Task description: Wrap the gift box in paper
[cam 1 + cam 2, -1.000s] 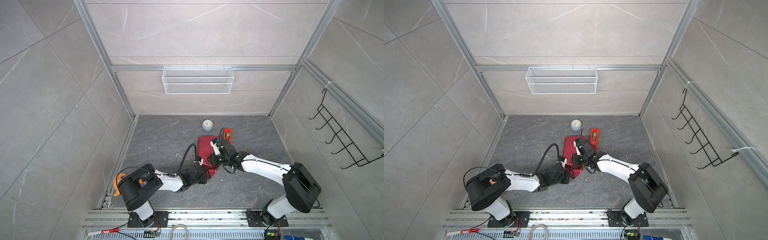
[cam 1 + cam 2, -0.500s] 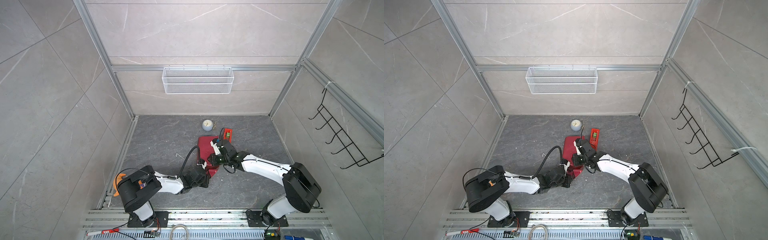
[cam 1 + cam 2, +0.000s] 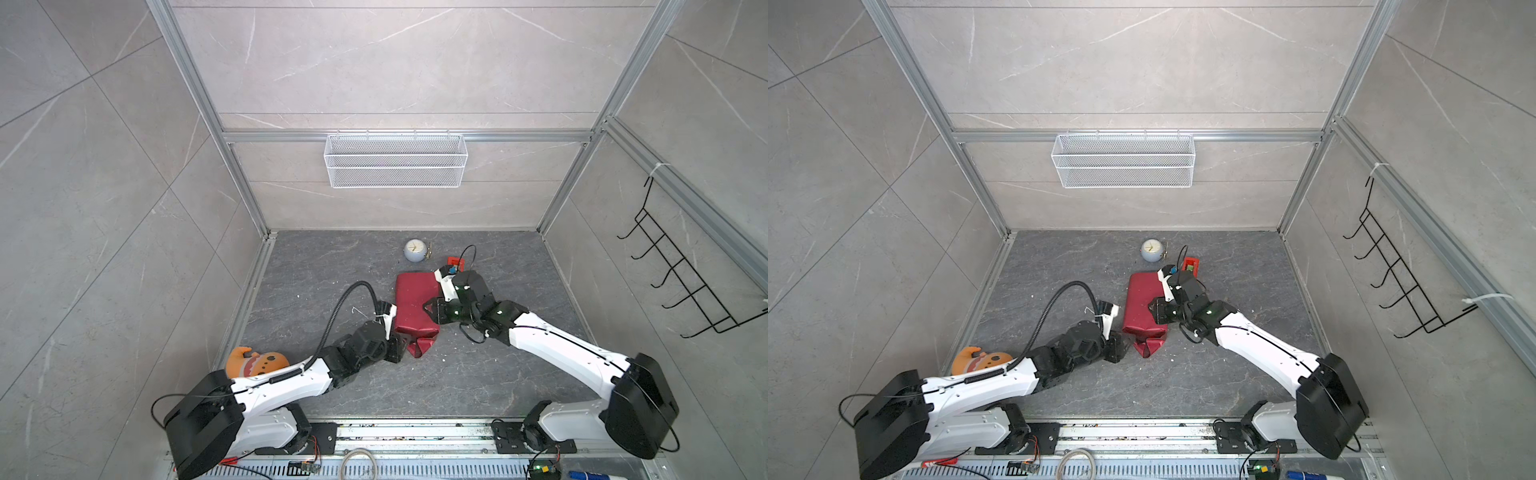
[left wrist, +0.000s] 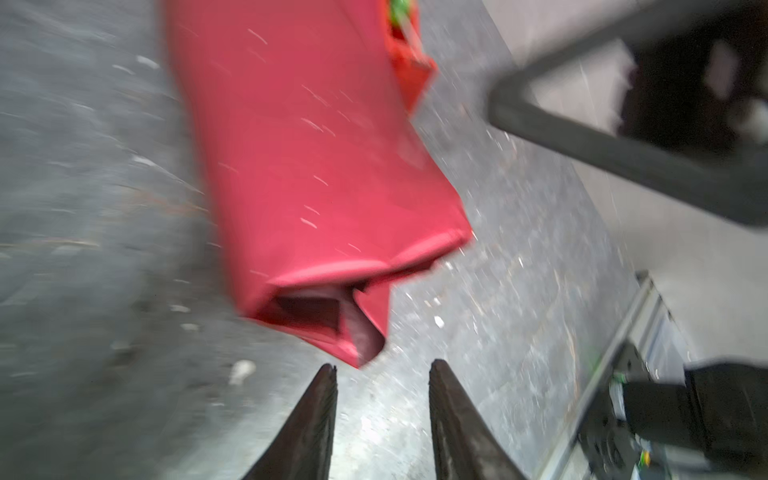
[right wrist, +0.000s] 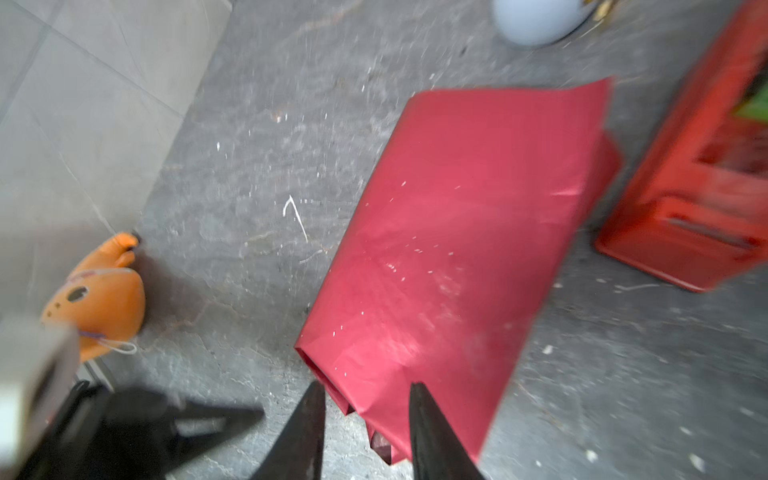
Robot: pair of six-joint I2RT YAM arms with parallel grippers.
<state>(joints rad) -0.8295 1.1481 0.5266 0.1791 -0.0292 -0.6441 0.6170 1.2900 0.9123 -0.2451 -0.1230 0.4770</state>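
Observation:
The paper (image 3: 413,305) (image 3: 1144,307), dark maroon, lies folded into a long parcel on the grey floor; the gift box is hidden inside it. At the parcel's near end a loosely folded flap (image 4: 357,324) gapes. My left gripper (image 4: 382,368) (image 3: 395,348) sits just short of that flap, open, with only floor between its fingers. My right gripper (image 5: 365,386) (image 3: 428,309) hovers over the parcel's (image 5: 449,249) near right corner, open and holding nothing. Both wrist views are blurred.
A red tape dispenser (image 3: 454,262) (image 5: 706,187) stands close behind the parcel's far right corner, with a small pale clock (image 3: 414,250) beyond it. An orange gingerbread toy (image 3: 253,361) lies by the left wall. A wire basket (image 3: 395,160) hangs on the back wall.
My left gripper has opened, let go of the parcel's near end and drawn back a little. My right gripper's jaws have spread wider above the parcel.

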